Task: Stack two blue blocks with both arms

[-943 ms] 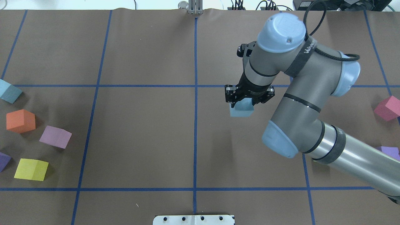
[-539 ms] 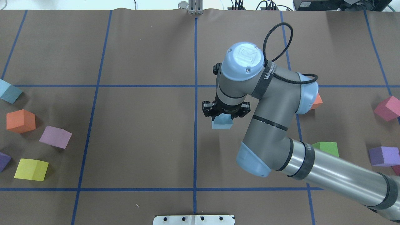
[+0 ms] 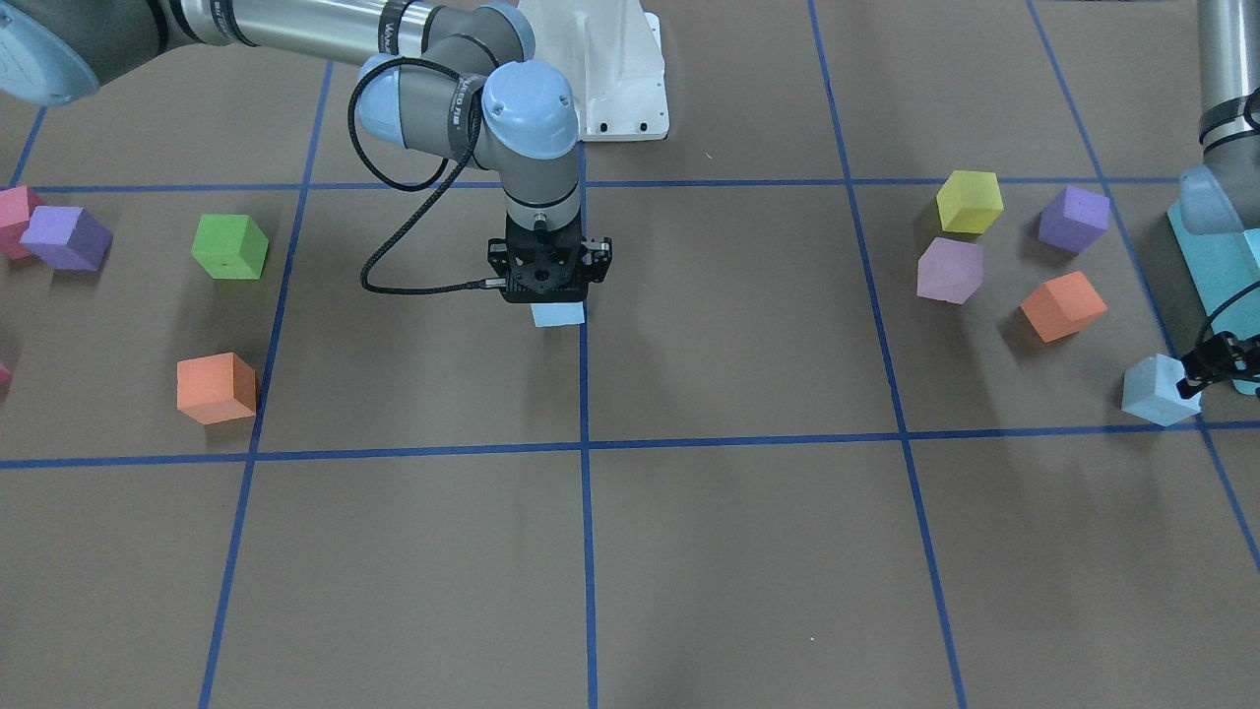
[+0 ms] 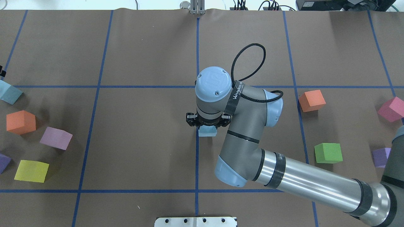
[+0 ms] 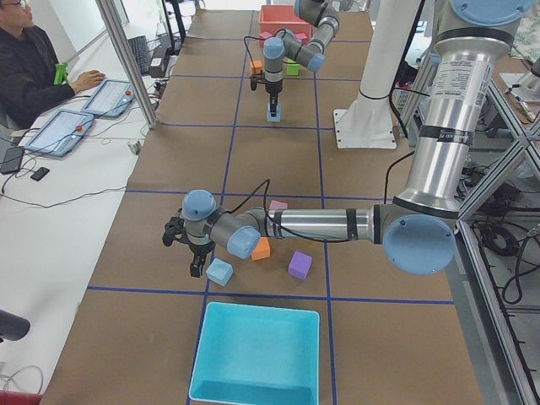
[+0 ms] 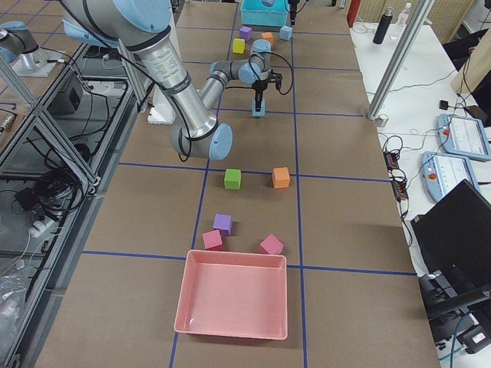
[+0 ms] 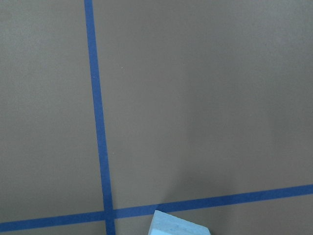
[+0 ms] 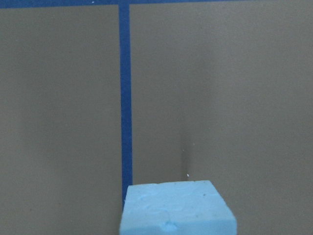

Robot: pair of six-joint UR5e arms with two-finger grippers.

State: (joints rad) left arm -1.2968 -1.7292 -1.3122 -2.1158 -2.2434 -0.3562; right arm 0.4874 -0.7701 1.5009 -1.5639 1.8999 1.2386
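My right gripper (image 4: 206,122) is shut on one pale blue block (image 4: 207,131) and holds it upright, low over the centre blue tape line. It also shows in the front view (image 3: 549,281), with the block (image 3: 557,314) under it. I cannot tell whether the block touches the table. The second pale blue block (image 3: 1160,391) sits on the table at my far left, also seen in the overhead view (image 4: 9,93). My left gripper (image 3: 1216,362) hovers right beside it. It is wide open. The left wrist view shows only that block's corner (image 7: 178,226).
Orange (image 4: 21,122), pale purple (image 4: 56,138), yellow (image 4: 31,171) and dark purple (image 4: 3,162) cubes lie on the left. Orange (image 4: 311,100), green (image 4: 328,153), pink (image 4: 391,109) and purple (image 4: 381,157) cubes lie on the right. A turquoise bin (image 5: 257,354) and a pink bin (image 6: 234,303) stand at the table's ends.
My right arm has carried the blue block leftward and toward my base, from the right half to the centre line. The left gripper's edge now shows at the overhead view's left edge.
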